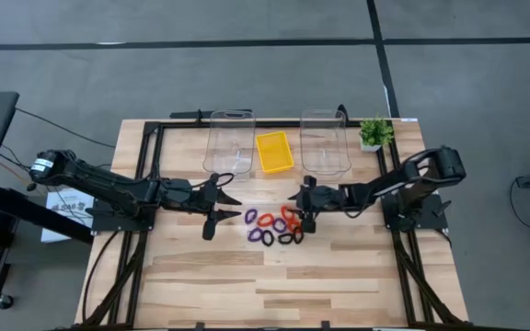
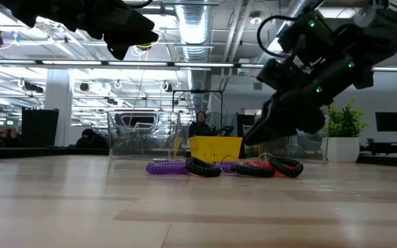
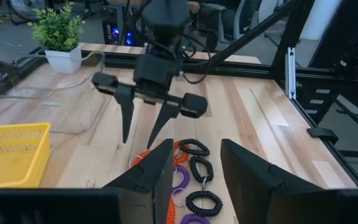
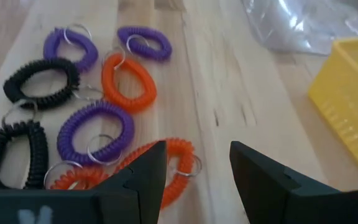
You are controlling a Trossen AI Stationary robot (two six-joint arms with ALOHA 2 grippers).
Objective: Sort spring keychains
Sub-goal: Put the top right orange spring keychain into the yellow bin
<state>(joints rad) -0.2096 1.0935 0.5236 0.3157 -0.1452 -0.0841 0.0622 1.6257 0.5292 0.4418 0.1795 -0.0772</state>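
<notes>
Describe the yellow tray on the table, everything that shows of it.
The yellow plastic tray is a small, shallow rectangular basket with slotted, mesh-like walls and a raised rim, seen best in the left wrist view. It appears empty. It sits flat on the wooden table at the far side, slightly askew, between two clear plastic bins. Nothing visibly touches it apart from the table; both grippers and the coiled keychains lie nearer the table's middle.

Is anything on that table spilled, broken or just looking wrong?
Nothing stands out. The spring keychains lie in a loose unsorted cluster on the table, between the open left gripper and open right gripper. The yellow tray and two clear bins stand upright.
</notes>
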